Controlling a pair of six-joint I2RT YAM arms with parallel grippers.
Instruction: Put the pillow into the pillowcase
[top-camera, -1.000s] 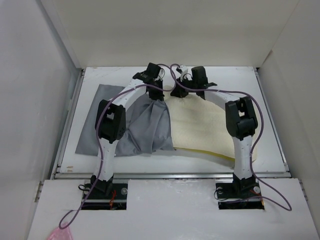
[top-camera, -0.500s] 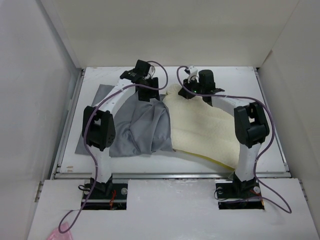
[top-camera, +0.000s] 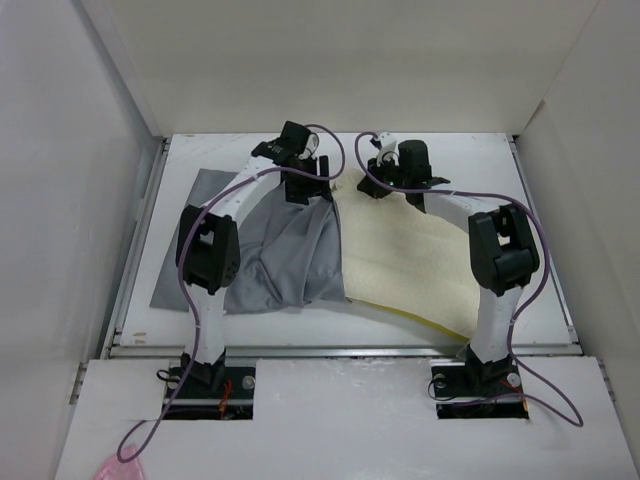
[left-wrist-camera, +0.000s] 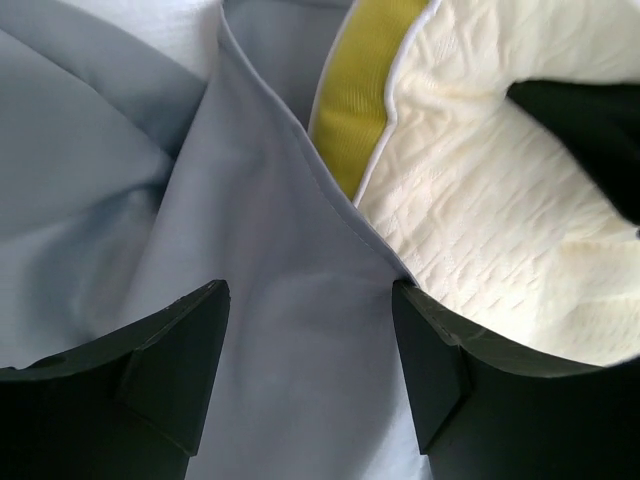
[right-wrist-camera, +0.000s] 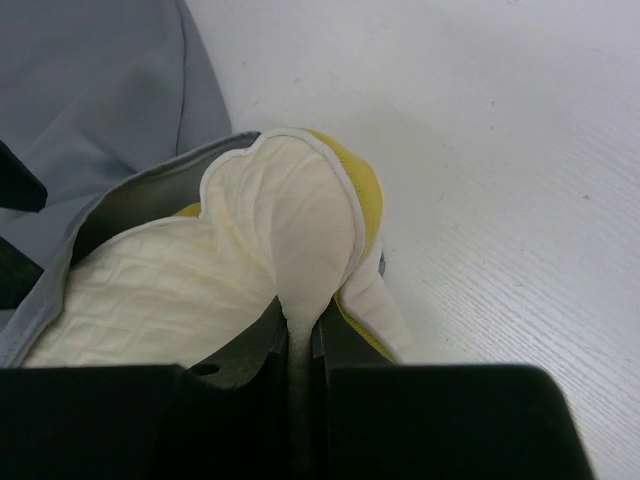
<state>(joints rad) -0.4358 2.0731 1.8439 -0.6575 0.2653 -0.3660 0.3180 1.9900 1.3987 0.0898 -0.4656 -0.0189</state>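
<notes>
Pillowcase (top-camera: 280, 250): lies limp and wrinkled on the counter (top-camera: 470, 160), with its mouth at the far right end.
Left hand (left-wrist-camera: 308, 300): sits at the pillowcase's far right hem, jaws wide apart. The hem runs between them unpinched.
Right hand (right-wrist-camera: 300, 325): just right of that hem, clamped on the pillow's corner.
Pillow (top-camera: 410, 255): lies right of the pillowcase, only its near-hem edge lapped by grey cloth.
Risk, left: the loose hem may slide off and let the mouth collapse.
Risk, middle: a push may bunch the pillowcase rather than fill it.
Risk, right: the pinch holds only a thin corner, and the pillow's bulk may pull it free.
</notes>
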